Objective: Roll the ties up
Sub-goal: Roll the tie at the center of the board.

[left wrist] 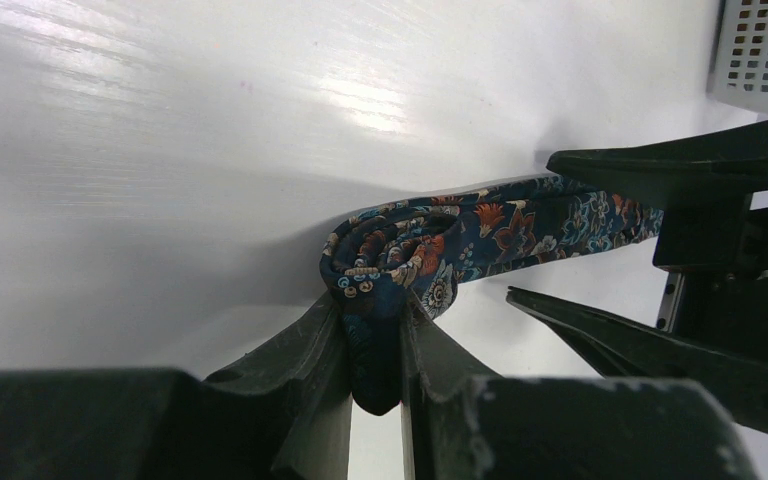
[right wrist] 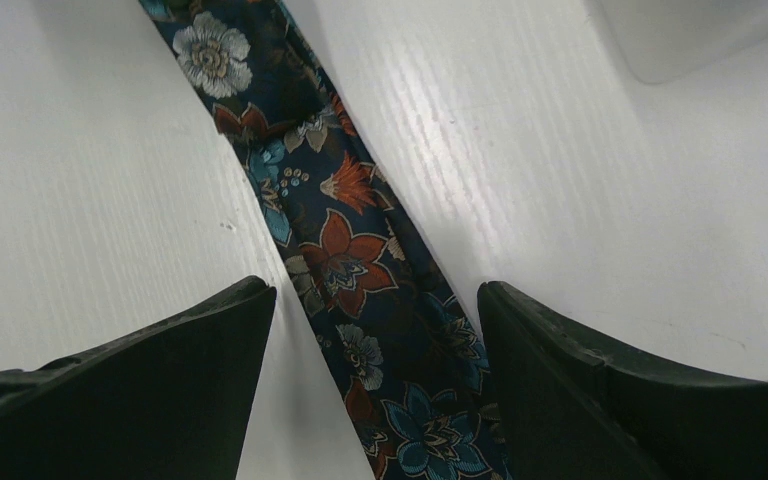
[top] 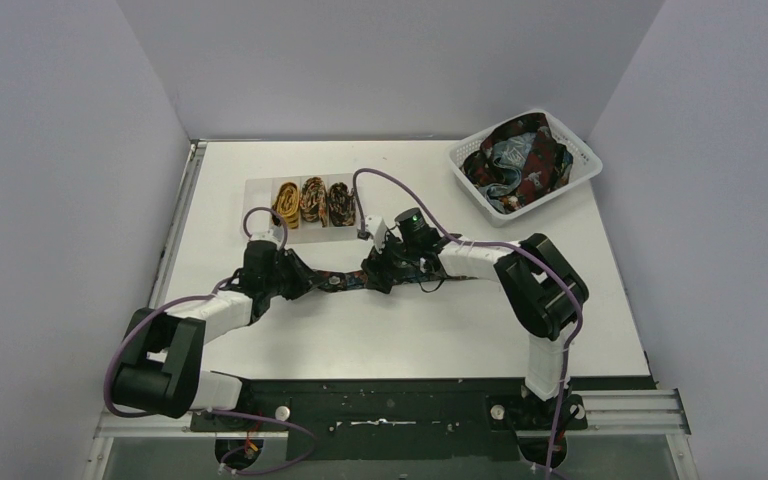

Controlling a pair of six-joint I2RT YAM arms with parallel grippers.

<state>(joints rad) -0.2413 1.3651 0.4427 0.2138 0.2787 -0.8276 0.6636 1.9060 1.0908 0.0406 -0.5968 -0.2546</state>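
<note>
A dark navy tie with red and teal flowers (top: 345, 282) lies across the table between my two grippers. My left gripper (left wrist: 373, 315) is shut on its partly coiled end (left wrist: 390, 262), seen close in the left wrist view. My right gripper (right wrist: 375, 310) is open, its fingers (right wrist: 560, 360) on either side of the flat strip (right wrist: 345, 255) below it. In the top view the left gripper (top: 295, 277) is at the tie's left end and the right gripper (top: 380, 272) is over its middle. Three rolled ties (top: 312, 203) lie in a row in a clear divided tray.
A white lattice basket (top: 580, 178) with several loose ties stands at the back right; its corner shows in the left wrist view (left wrist: 760, 50). Purple cables (top: 380, 185) loop above the arms. White walls close in the table on three sides.
</note>
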